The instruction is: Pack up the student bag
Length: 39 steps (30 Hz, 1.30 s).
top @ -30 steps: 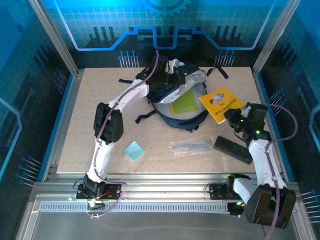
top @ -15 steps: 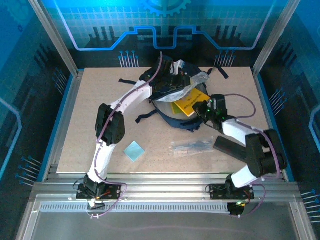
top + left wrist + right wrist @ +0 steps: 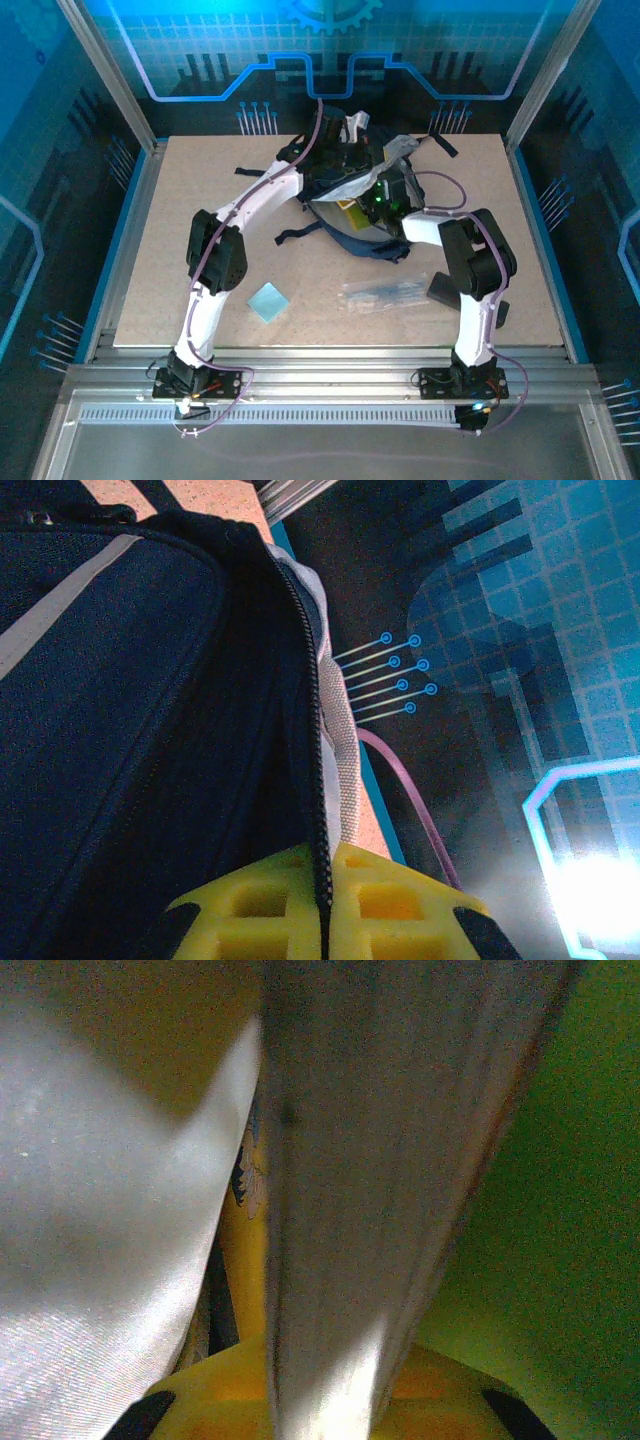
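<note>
Jaws of the left arm are clamped shut on the zip edge of the large navy fabric backpack point(image 3: 372, 246) at the desk's point(image 3: 180, 200) far middle, holding it open. Right jaws, beside the bag a second ago, now reach inside, seemingly pinching the thin yellow picture book point(image 3: 346, 204), so it is nearly packed. Pale blue square pad point(image 3: 268, 301), clear pen packet point(image 3: 385, 291) and flat black case point(image 3: 448, 290) wait nearer; silvery lining point(image 3: 100, 1220) crowds the opening.
</note>
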{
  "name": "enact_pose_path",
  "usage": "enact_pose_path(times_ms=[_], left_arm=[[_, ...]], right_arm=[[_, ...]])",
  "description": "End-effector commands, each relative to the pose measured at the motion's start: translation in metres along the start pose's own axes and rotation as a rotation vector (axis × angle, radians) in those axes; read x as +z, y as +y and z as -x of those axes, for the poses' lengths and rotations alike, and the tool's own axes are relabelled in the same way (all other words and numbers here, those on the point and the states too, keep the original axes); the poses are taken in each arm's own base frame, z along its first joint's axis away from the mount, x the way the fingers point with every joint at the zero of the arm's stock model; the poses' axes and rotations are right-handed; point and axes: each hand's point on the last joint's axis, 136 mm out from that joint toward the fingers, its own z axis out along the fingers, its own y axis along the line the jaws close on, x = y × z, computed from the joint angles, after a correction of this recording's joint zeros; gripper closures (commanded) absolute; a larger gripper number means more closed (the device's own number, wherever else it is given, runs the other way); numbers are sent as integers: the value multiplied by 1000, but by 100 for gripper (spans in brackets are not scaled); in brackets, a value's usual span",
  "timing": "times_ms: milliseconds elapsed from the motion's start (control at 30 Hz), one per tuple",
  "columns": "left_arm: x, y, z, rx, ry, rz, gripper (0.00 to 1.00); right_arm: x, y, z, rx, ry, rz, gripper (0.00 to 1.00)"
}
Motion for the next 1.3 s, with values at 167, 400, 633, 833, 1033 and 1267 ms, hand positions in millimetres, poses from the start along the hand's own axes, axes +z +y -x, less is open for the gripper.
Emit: enact_pose_path(times_ms=[167, 400, 633, 833, 1033, 1267], left_arm=[[-28, -29, 48, 27, -169, -84, 100], [-15, -7, 42, 5, -167, -47, 100], [2, 8, 9, -14, -87, -38, 76], [-34, 36, 6, -49, -149, 33, 29], [-101, 105, 12, -155, -290, 140, 27], [-145, 190, 3, -304, -385, 261, 27]], right_arm=[[-65, -7, 0, -167, 150, -156, 42], [-153, -26, 21, -356, 130, -354, 24], [-245, -46, 38, -501, 48, -498, 20], [-271, -26, 31, -553, 18, -456, 19], [-240, -2, -4, -587, 85, -364, 20], [-195, 18, -50, -603, 153, -316, 20]])
